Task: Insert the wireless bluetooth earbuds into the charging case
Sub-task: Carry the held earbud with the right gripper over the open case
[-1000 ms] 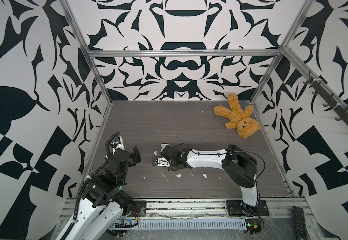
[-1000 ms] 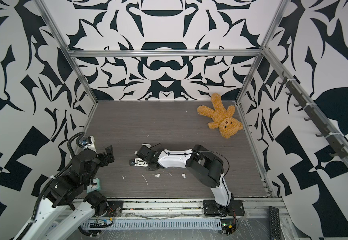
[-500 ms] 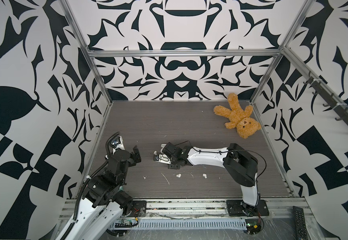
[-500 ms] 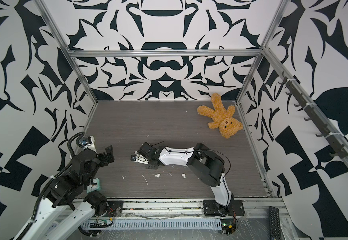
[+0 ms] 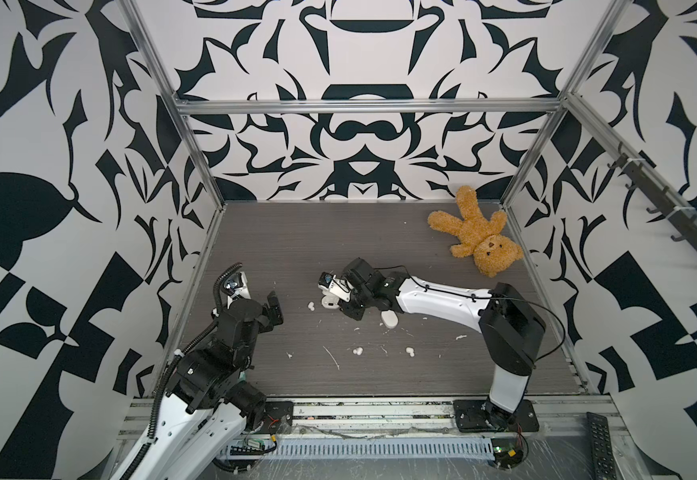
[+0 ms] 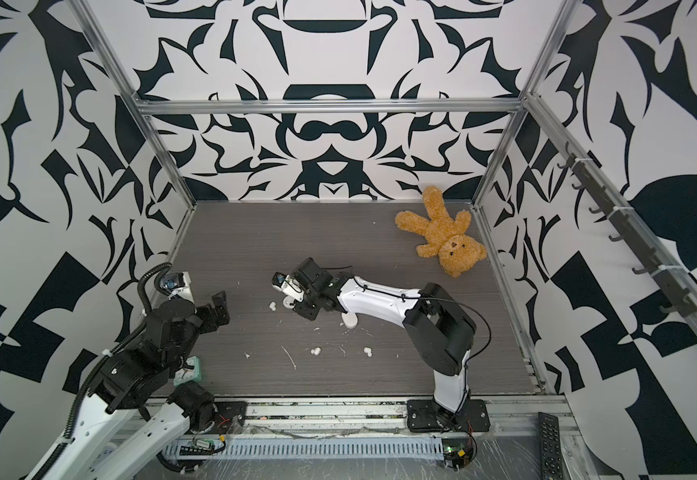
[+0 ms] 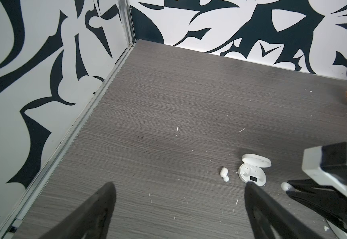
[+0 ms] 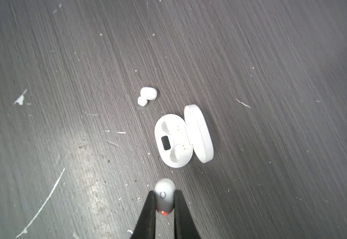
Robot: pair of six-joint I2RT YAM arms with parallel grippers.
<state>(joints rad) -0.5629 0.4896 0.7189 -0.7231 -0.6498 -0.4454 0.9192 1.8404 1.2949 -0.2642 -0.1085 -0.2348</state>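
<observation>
My right gripper (image 8: 164, 198) is shut on one white earbud (image 8: 164, 196) that shows a power symbol and a red light. Just beyond its tips the charging case (image 8: 175, 140) lies open on the floor, lid (image 8: 199, 133) flipped back and both sockets empty. A second earbud (image 8: 147, 96) lies loose past the case. In both top views this gripper (image 5: 343, 308) hovers over the case (image 5: 330, 302), with that loose earbud (image 5: 311, 306) to its left. Two more earbuds (image 5: 358, 351) (image 5: 410, 352) lie nearer the front. My left gripper (image 7: 179, 184) stands open and empty at the left, apart from everything.
A closed white case (image 5: 390, 319) sits under the right forearm. A brown teddy bear (image 5: 477, 237) lies at the back right. White flecks and a streak (image 5: 332, 357) litter the grey floor. A teal object (image 6: 191, 372) sits under the left arm. Patterned walls enclose three sides.
My right gripper has lifted and shifted a little toward the back with the earbud between its fingers. The left arm has not moved.
</observation>
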